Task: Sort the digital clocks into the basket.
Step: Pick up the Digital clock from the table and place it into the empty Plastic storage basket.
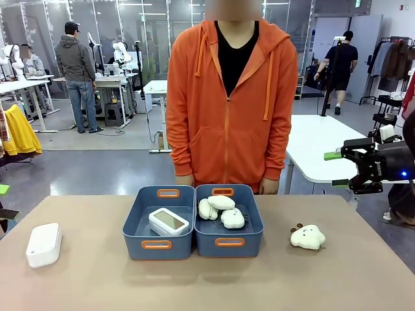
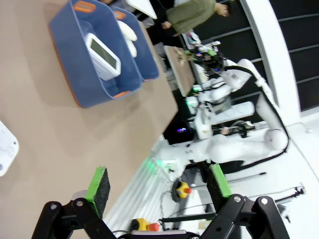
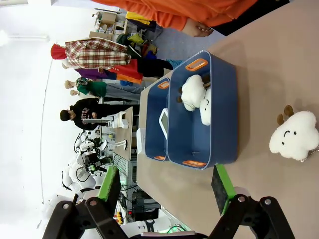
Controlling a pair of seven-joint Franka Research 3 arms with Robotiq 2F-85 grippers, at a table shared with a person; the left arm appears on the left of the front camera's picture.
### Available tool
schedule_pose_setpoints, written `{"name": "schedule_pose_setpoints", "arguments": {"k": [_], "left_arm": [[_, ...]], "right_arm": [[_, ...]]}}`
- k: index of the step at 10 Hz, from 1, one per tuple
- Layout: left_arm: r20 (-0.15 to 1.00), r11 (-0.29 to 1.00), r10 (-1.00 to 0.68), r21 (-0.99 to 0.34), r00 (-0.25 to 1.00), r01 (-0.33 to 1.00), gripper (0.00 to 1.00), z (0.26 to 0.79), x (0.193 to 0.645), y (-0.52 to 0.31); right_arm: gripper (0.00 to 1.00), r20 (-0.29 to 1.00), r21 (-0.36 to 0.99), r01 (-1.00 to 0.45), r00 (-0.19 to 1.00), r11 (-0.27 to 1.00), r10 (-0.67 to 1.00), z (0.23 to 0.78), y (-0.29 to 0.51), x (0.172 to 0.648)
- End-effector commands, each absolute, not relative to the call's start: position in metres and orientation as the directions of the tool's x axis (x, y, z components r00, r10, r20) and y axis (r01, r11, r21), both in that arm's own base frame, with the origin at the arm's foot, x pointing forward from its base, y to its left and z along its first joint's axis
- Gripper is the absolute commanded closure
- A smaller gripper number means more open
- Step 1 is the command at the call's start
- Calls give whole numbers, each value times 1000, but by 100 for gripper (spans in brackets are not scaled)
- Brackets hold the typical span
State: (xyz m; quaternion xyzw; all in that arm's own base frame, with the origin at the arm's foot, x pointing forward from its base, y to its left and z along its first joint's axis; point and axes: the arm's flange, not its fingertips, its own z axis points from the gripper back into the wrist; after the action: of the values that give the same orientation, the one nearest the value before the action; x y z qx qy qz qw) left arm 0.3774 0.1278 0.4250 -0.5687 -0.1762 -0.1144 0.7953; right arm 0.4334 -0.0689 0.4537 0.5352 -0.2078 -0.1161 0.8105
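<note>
Two blue-grey baskets stand side by side mid-table. The left basket (image 1: 144, 217) (image 2: 75, 79) (image 3: 152, 124) holds one white digital clock (image 1: 168, 221) (image 2: 102, 53) (image 3: 163, 121), screen up. A second digital clock (image 1: 44, 244) (image 2: 5, 149) lies on the table at the far left, white back up. My left gripper (image 1: 4, 201) (image 2: 158, 178) hovers open at the left edge, near that clock, with nothing in it. Off the table's right side, my right gripper (image 1: 337, 170) (image 3: 166, 183) hangs open and empty.
The right basket (image 1: 249, 227) (image 3: 224, 99) holds several cream plush toys (image 1: 220, 210) (image 3: 195, 94). Another plush toy (image 1: 307, 237) (image 3: 294, 135) lies on the table to its right. A person in an orange hoodie (image 1: 230, 97) stands at the far edge.
</note>
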Motion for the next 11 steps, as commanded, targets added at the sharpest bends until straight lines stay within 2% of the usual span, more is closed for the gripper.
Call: {"name": "schedule_pose_setpoints", "arguments": {"k": [1,2,4,6,7,8,9,10,11], "left_arm": [[407,577,79,-763,910,291,0,460,354,100],[410,710,128,-674,903,205,0,463,349,93],[346,891,187,-454,919,-10,0,467,351,78],[337,961,130,-273,933,-35,0,466,365,58],[297,981,95,-191,950,-38,0,461,375,51],[294,987,108,-143,950,-68,0,451,388,45],[286,980,121,-190,951,-68,0,446,390,40],[359,983,101,-178,928,-38,0,455,379,47],[359,983,101,-178,928,-38,0,455,379,47]], "right_arm": [[7,212,916,-32,885,400,-414,454,-69,433],[7,212,916,-32,885,400,-414,454,-69,433],[7,212,916,-32,885,400,-414,454,-69,433],[7,212,916,-32,885,400,-414,454,-69,433],[7,212,916,-32,885,400,-414,454,-69,433],[7,212,916,-32,885,400,-414,454,-69,433],[7,212,916,-32,885,400,-414,454,-69,433],[7,212,916,-32,885,400,-414,454,-69,433],[7,212,916,-32,885,400,-414,454,-69,433]]}}
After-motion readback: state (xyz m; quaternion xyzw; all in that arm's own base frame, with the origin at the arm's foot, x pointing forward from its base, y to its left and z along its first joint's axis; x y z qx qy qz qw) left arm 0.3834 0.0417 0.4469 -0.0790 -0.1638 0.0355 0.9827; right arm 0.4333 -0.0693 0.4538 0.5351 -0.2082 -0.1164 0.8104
